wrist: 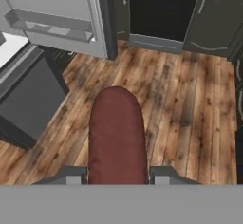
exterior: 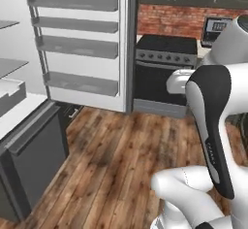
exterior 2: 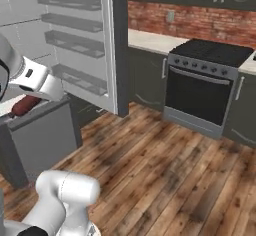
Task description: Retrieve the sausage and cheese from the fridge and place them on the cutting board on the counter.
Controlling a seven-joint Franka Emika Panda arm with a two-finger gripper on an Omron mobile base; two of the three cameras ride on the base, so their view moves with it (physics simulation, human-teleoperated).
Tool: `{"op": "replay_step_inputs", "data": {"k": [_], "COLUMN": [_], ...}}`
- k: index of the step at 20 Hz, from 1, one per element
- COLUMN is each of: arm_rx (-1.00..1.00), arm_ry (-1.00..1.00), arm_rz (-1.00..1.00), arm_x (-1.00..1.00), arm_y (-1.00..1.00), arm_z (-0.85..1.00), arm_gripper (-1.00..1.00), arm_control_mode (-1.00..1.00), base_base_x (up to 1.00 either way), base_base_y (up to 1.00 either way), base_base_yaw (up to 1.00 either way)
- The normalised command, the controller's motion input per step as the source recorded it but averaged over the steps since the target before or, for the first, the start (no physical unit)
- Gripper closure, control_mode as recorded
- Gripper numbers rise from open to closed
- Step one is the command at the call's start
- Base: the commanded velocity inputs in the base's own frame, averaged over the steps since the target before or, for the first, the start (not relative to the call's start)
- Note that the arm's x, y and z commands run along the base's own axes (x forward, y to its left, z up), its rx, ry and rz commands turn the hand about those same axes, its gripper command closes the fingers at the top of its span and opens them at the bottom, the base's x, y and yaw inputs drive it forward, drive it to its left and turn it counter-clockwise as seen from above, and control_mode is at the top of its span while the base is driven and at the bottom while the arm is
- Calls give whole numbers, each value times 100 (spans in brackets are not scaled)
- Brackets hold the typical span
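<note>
My gripper [wrist: 117,174] is shut on the sausage [wrist: 116,137], a dark red-brown link that sticks out forward between the two fingers [wrist: 71,175] above the wooden floor. In the right base view the sausage [exterior 2: 24,106] shows at the far left, under the white hand. The fridge [exterior: 77,43] stands open at the left, and its door shelves [exterior 2: 75,42] face me. A strip of beige counter [exterior 2: 150,41] runs beside the stove. The cheese and the cutting board are out of view.
The fridge's closed dark grey lower front [exterior: 34,150] stands low at the left, close to the arm. A black stove with an oven door [exterior 2: 200,90] stands against the brick wall. Wooden floor [exterior 2: 165,165] lies open between them.
</note>
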Motion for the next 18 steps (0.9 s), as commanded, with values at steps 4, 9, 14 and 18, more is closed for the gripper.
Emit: {"op": "replay_step_inputs", "data": {"k": [4, 9, 14, 18], "arm_rx": [0, 0, 0, 0], "arm_ry": [0, 0, 0, 0], "arm_rz": [0, 0, 0, 0], "arm_x": [0, 0, 0, 0], "arm_y": [0, 0, 0, 0], "arm_z": [0, 0, 0, 0], "arm_gripper": [100, 100, 100, 100], "arm_control_mode": [100, 100, 100, 100], "base_base_x": [-20, 74, 100, 100], "base_base_y": [-18, -24, -5, -10], "base_base_yaw": [-71, -57, -35, -13]}}
